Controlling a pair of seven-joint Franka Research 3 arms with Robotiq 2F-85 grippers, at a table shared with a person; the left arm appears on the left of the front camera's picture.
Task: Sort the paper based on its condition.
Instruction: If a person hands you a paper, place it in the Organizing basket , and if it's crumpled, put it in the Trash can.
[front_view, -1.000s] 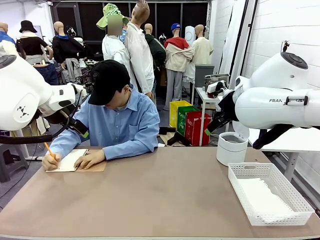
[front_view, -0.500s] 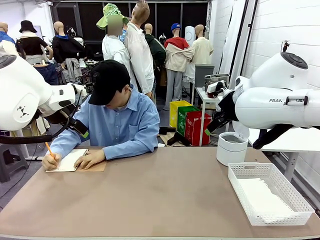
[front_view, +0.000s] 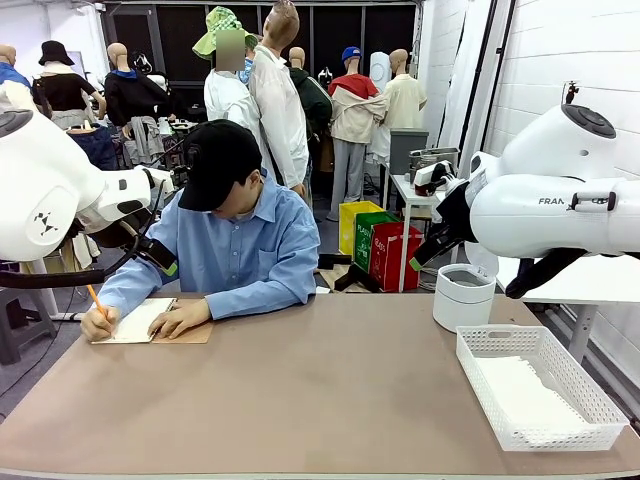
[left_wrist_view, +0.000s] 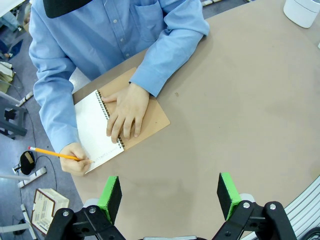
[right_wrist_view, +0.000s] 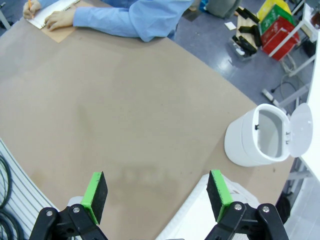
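While the person (front_view: 235, 240) is writing, nothing is being sorted.
Left hand (left_wrist_view: 170, 192), right hand (right_wrist_view: 156, 192) gaping, empty; paper (front_view: 525, 395) is lying in the basket (front_view: 478, 388) at right; probably best holding clear until a sheet is being offered.

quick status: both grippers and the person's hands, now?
Left gripper: open, empty.
Right gripper: open, empty.
Person's right hand: holding pencil, tip on notebook.
Person's left hand: flat on the notebook.
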